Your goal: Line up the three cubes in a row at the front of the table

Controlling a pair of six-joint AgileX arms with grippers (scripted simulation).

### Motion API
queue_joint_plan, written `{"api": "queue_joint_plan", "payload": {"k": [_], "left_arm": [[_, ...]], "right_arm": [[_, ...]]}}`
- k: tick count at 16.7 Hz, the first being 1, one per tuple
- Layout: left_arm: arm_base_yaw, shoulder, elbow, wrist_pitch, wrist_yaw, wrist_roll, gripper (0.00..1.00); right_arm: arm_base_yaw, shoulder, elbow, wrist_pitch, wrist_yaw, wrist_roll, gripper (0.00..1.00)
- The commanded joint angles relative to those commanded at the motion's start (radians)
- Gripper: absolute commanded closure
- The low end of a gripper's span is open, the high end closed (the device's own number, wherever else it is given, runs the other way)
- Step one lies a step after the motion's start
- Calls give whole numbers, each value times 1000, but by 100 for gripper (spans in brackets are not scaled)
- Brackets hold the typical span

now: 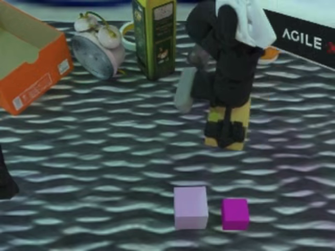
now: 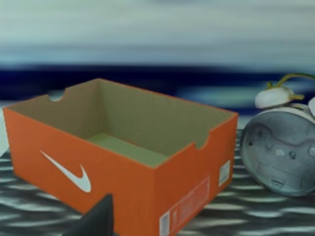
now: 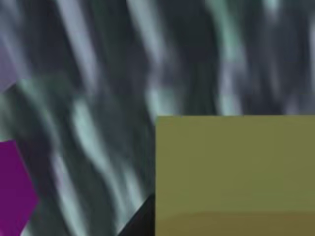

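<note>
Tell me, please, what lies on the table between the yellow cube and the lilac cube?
Nothing: in the top view only bare rippled cloth separates the yellow cube, under the right gripper, from the lilac cube.

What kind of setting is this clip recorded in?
Most likely a simulated tabletop test scene, not a real room: a rippled dark cloth table scattered with unrelated props, an orange shoebox, an alarm clock, and plain coloured cubes such as the magenta one.
</note>
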Motion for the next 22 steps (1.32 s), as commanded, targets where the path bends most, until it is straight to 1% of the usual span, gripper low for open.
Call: {"api": "queue_joint_plan", "payload": {"k": [4,6,8,10,15,20,22], "left_arm": [[0,0,0,0,0,0,0],[0,0,0,0,0,0,0],[0,0,0,0,0,0,0],[0,0,0,0,0,0,0],[0,0,0,0,0,0,0],[0,0,0,0,0,0,0],[0,0,0,0,0,0,0]], "right_arm": [[290,88,165,-77,-3,135,100],[391,115,229,-103,-2,191,100],[449,130,270,-118,1,230,100],[467,134,283,-122,1,242,100],[464,130,264,-103,0,243,100],[465,148,103,80,1,245,100],[467,155,56,129,1,244,100]]}}
